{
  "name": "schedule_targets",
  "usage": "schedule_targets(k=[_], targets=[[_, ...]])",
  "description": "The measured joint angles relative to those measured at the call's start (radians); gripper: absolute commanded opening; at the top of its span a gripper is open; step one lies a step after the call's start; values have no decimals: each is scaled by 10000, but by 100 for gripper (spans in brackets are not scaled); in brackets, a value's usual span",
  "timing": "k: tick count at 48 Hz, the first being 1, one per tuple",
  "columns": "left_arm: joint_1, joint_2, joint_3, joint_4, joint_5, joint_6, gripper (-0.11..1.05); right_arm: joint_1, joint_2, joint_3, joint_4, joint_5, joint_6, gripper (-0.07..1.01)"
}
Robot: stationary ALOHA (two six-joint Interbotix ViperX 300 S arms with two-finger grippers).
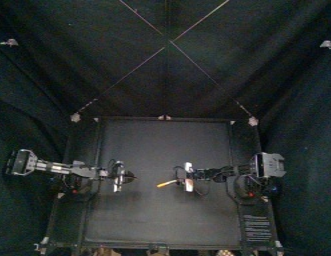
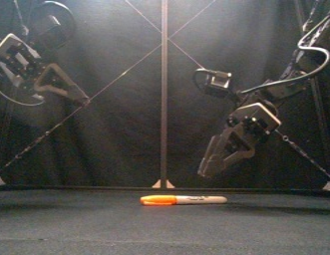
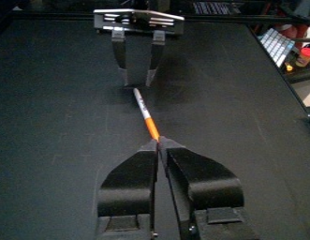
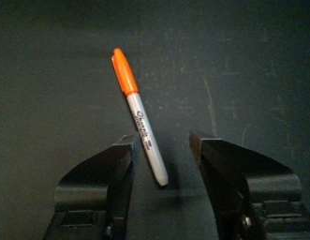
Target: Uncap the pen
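The pen (image 2: 180, 199) is laid flat on the bench (image 2: 74, 224), its barrel end framed by the right pincer (image 4: 160, 141), spread wide and empty; the left pincer (image 3: 161, 145) is shut, empty. Nipped so near its end, the round barrel could be rolled aside or squeezed out

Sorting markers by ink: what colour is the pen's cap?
Orange cap; right wrist view shows it best.

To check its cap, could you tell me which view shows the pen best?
The right wrist view: the pen lies near and large, its orange cap plain. The front view shows it side-on; the left wrist view, foreshortened; the top view, a tiny streak.
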State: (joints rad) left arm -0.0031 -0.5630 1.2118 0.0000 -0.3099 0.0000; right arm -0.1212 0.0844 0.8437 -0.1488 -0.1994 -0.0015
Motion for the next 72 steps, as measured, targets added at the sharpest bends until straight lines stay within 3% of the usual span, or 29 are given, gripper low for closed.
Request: schedule_targets(k=[8,12,15,19,23,27,33,37,45,52,62,66,72], targets=[[-15,0,0,0,0,15,62,15,568,-61,46,0,123,78],[-15,0,0,-15,0,15,63,46,690,-107,15,-61,92,65],[0,-15,0,-15,0,-31,64,107,736,-138,-15,-61,77,55],[15,31,-123,-199,0,-31,69,107,752,-184,-15,-61,77,45],[31,291,-522,-460,0,15,78,153,629,-245,15,77,92,44],[92,752,-1012,-460,31,31,91,184,322,-476,61,307,92,44],[123,1795,-1626,-430,92,46,99,199,-107,-1104,46,1181,107,44],[153,2669,-2040,-414,107,31,100,261,-123,-1411,31,1595,92,44],[291,3927,-2485,-399,123,46,100,399,-123,-1672,15,1672,77,44],[414,4679,-2761,-399,123,46,99,522,-230,-1672,15,1672,77,44],[445,5246,-3068,-383,276,46,98,629,-445,-1672,15,1611,61,44],[537,5292,-3129,-383,276,46,93,629,-445,-1672,15,1534,61,44],[660,5308,-3129,-368,353,46,75,644,-445,-1672,15,1488,107,44]])
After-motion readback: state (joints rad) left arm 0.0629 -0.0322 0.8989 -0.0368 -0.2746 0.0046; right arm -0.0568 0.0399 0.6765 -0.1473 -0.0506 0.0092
